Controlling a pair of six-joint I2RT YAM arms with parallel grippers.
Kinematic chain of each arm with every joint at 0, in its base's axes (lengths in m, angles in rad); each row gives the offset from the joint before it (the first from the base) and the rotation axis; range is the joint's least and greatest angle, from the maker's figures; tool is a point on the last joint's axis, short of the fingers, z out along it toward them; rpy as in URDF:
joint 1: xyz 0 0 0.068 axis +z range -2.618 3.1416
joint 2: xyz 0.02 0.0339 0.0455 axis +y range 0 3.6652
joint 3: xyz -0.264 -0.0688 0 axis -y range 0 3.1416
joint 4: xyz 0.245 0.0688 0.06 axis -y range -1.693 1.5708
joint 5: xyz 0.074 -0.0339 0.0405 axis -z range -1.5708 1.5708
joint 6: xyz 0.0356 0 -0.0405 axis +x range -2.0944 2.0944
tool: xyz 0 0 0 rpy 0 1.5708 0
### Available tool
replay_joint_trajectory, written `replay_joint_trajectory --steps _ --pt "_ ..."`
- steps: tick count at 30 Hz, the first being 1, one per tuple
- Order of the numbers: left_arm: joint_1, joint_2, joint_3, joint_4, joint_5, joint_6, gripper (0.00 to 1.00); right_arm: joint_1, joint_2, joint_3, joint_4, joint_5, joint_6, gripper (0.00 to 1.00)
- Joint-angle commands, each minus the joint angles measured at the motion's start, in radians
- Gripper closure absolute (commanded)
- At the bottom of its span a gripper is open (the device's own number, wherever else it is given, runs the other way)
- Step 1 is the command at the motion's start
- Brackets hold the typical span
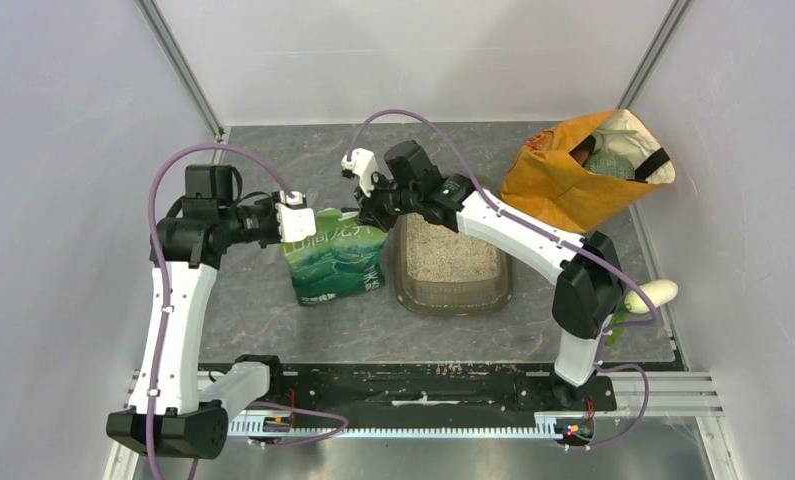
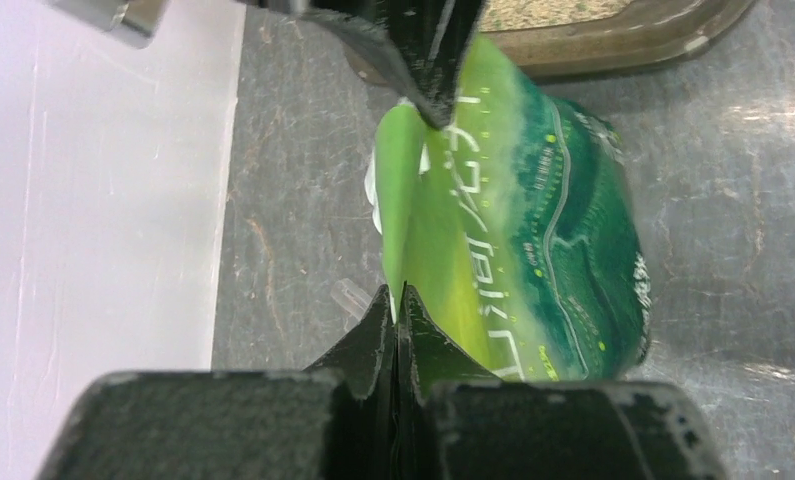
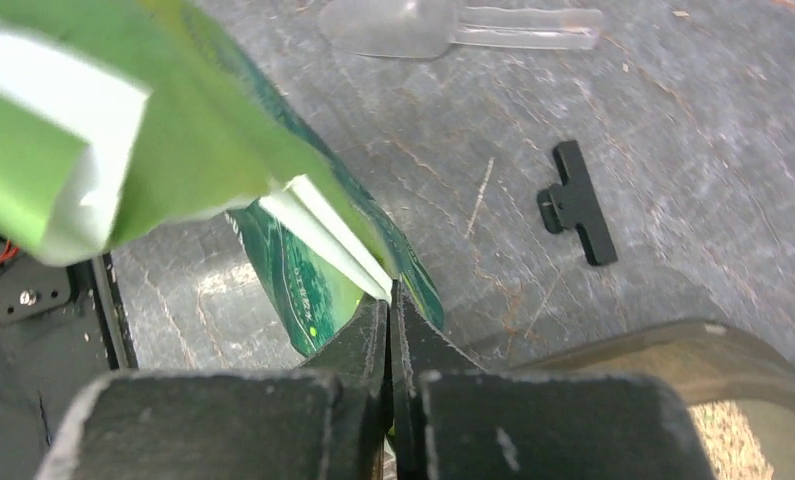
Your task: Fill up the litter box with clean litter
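Green pouch (image 1: 335, 262) is clamped at its top by my left claw (image 2: 398, 300) and right claw (image 3: 391, 295), I reckon to open its mouth; litter box (image 1: 453, 303) sits just beside the right claw.

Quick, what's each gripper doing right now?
Left gripper: closed on the pouch edge.
Right gripper: closed, pinching the pouch too.

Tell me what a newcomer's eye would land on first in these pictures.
The glossy green pouch sits mid-table, its top edge pinched by the left gripper and the right gripper. Beside it, on the right, is the litter box, holding pale litter. An orange cloth bag slumps in the far right corner.
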Motion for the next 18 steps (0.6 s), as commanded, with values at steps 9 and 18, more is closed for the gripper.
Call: replay_joint_trajectory --steps 9,18 --pt "0.000 -0.061 -0.156 -0.300 -0.020 0.398 0.98 -0.007 -0.058 -0.028 0.011 0.154 0.444 1.00" --pt "-0.001 -0.097 -0.373 -0.151 -0.068 0.341 0.98 -0.007 -0.051 -0.053 0.094 -0.017 0.492 1.00"
